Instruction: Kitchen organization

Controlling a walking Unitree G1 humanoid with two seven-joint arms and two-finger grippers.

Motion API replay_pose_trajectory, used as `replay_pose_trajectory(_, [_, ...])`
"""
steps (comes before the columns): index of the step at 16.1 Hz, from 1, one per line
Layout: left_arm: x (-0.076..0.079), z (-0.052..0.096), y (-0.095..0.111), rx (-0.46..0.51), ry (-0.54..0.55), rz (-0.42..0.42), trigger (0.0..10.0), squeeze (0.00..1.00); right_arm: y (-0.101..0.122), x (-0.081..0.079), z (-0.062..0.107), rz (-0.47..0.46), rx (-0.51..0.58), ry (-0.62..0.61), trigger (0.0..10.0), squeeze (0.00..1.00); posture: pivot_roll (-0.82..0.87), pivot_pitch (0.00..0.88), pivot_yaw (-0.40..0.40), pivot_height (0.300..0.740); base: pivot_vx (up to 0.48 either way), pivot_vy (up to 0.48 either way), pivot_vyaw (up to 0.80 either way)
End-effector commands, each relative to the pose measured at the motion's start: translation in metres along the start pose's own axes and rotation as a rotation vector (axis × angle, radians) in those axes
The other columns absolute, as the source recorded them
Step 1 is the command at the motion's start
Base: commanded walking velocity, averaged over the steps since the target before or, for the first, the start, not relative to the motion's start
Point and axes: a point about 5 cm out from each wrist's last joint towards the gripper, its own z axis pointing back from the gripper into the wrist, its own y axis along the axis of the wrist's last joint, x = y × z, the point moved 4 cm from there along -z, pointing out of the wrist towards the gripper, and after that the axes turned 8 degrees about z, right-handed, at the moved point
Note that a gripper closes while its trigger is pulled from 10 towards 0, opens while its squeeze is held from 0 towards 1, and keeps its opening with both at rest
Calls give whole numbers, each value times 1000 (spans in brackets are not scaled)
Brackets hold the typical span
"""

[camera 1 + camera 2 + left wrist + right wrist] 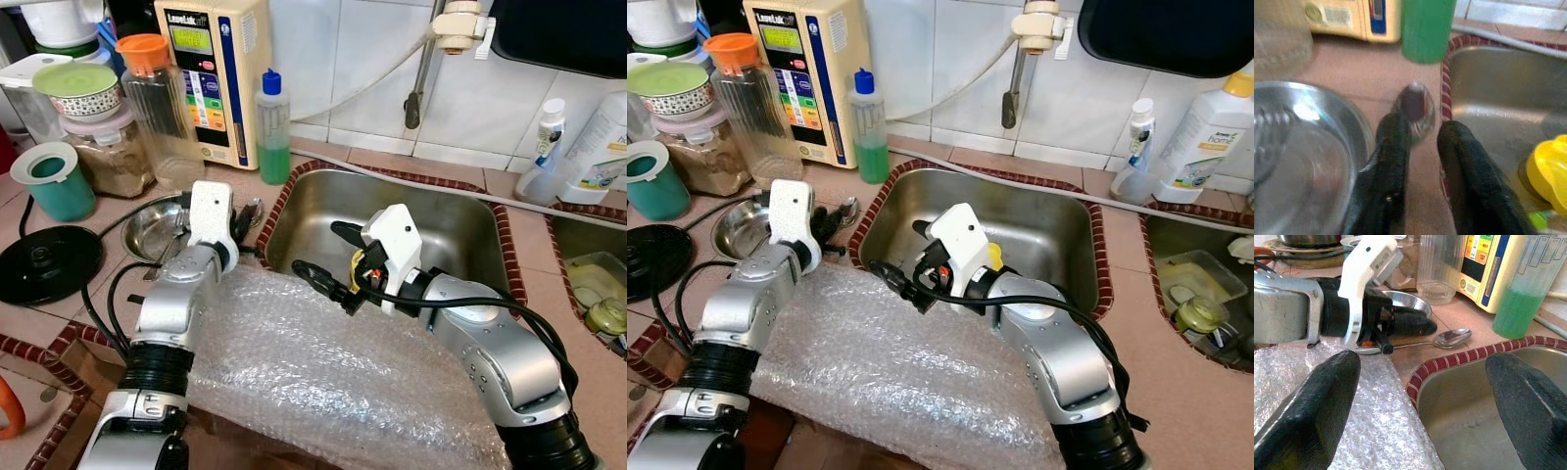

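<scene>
The left gripper (1418, 147), fingers slightly apart over the spoon (1442, 340) handle, should go lower and close squarely – the right gripper (328, 262) waits wide open.

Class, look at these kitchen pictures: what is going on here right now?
The robot's left tool reaches for a spoon lying on the counter between a steel bowl and the sink, its fingers either side of the handle. The right tool hangs open over the sink's edge, above bubble wrap.
</scene>
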Motion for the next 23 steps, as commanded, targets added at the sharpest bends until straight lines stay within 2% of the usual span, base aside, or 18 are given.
replay_pose_trajectory(1, [6,-3,2,-13,-26,19,10000,1000,4,-3,1,25,7,5,10000,0,11,0,-1,740,0,0,0])
replay_pose_trajectory(5, [15,-3,-9,-39,-33,37,10000,1000,13,-18,4,-24,41,107,10000,0,9,0,-6,740,0,0,0])
replay_pose_trajectory(7, [13,-2,-14,-57,-26,38,10000,1000,12,-18,6,-20,27,123,10000,0,11,0,-12,740,0,0,0])
replay_pose_trajectory(10, [3,-3,-21,-88,20,12,10000,1000,11,-17,8,-24,14,129,10000,0,10,0,-17,740,0,0,0])
replay_pose_trajectory(13, [-14,-4,-24,-125,75,-2,10000,1000,9,-20,9,-21,1,136,10000,0,8,0,-23,740,0,0,0])
replay_pose_trajectory(17, [-21,-7,-23,-129,97,20,10000,1000,8,-23,10,-6,-13,153,10000,0,2,0,-29,740,0,0,0])
replay_pose_trajectory(18, [-19,-7,-22,-131,90,11,10000,0,8,-23,11,-1,-16,154,10000,0,-1,0,-28,740,0,0,0])
replay_pose_trajectory(22, [-15,-9,-40,-225,55,23,10000,0,8,-24,11,4,-19,154,10000,0,-11,0,-24,740,0,0,0])
replay_pose_trajectory(23, [-17,-9,-42,-237,59,29,6157,0,8,-23,12,7,-22,152,10000,0,-11,0,-24,740,0,0,0])
